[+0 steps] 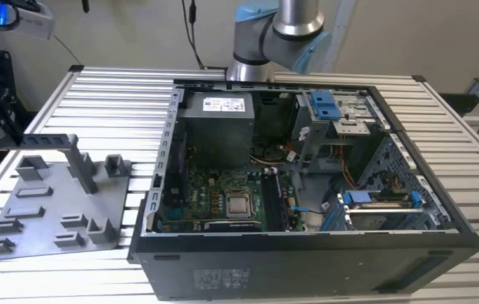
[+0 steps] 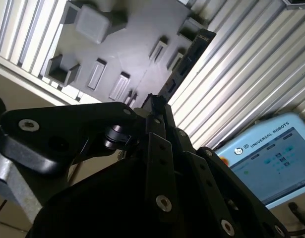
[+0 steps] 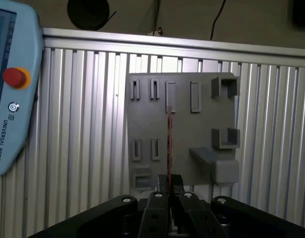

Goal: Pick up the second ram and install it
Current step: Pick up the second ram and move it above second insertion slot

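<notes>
My pincer (image 3: 169, 182) is clamped narrow on the second ram stick (image 2: 184, 64). It grips the stick at one end, so the thin dark board with its row of black chips juts out over the grey tray (image 3: 192, 131) on the slatted desk (image 1: 113, 95). In the exterior view the stick lies level above the tray at that view's left; I cannot tell whether it is clear of the tray's tallest post. The pick-up looks done or all but done. The install is not, since the stick is well apart from the open computer case (image 1: 307, 266), which stands on the desk toward that view's right. By my count there is one stick in my grip, one tray, one case and one control tablet (image 3: 8, 99) off to the side.
</notes>
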